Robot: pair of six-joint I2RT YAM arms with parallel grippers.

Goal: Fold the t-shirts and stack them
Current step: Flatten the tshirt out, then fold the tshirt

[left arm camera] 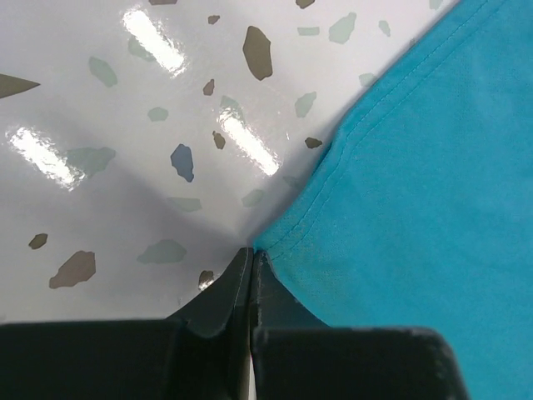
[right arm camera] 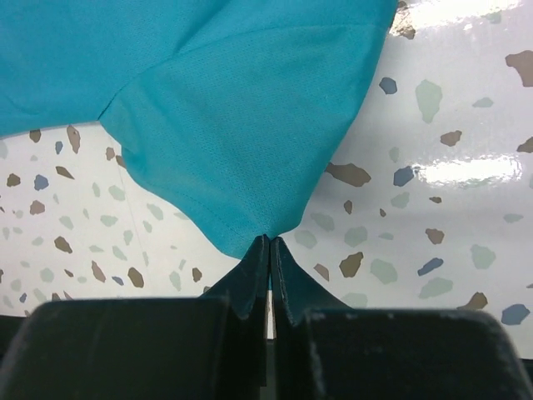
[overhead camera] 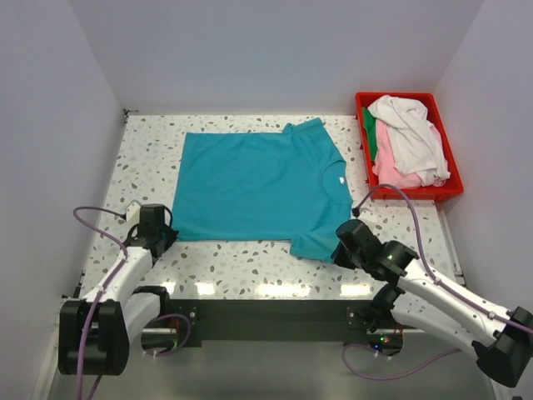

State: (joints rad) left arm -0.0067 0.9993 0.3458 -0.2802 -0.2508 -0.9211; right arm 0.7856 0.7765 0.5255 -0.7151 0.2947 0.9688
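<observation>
A teal t-shirt (overhead camera: 250,187) lies spread flat on the speckled table (overhead camera: 250,265), its neck toward the right. My left gripper (overhead camera: 171,236) is at the shirt's near left hem corner, and the left wrist view shows its jaws (left arm camera: 252,254) shut with the cloth corner (left arm camera: 416,192) pinched at their tips. My right gripper (overhead camera: 337,250) is at the near sleeve. In the right wrist view it (right arm camera: 269,242) is shut on the sleeve's edge (right arm camera: 241,125), with a teal sliver between the fingers. More t-shirts lie in a heap at the back right: white (overhead camera: 412,137), pink (overhead camera: 391,171) and dark green (overhead camera: 369,133).
A red plastic bin (overhead camera: 400,97) at the back right corner of the table holds the heap of shirts. Walls close in the table on the left, back and right. Purple cables loop from both arms.
</observation>
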